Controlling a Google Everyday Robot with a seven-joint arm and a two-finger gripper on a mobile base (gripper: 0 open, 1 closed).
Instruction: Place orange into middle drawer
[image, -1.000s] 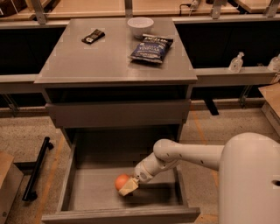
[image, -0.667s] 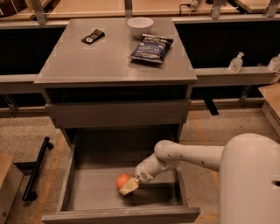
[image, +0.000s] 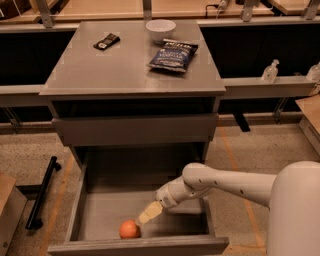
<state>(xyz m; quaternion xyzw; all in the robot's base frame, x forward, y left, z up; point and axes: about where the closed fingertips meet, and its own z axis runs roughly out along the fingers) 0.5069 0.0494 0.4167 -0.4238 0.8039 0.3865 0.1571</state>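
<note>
The grey cabinet's surface (image: 115, 70) lies well above and behind the gripper, with a closed drawer front (image: 135, 129) under it. Lower down, the middle drawer (image: 79, 205) stands pulled out, and the white arm (image: 225, 182) reaches into it from the right. The gripper (image: 146, 216) hangs low inside this drawer, near its front wall; how far it is open cannot be told, and it does not seem to have hold of anything. The orange (image: 129, 229) sits on the drawer floor just below and left of the gripper's tip. The placing looks done; what is left, by this view, is drawing the arm clear
</note>
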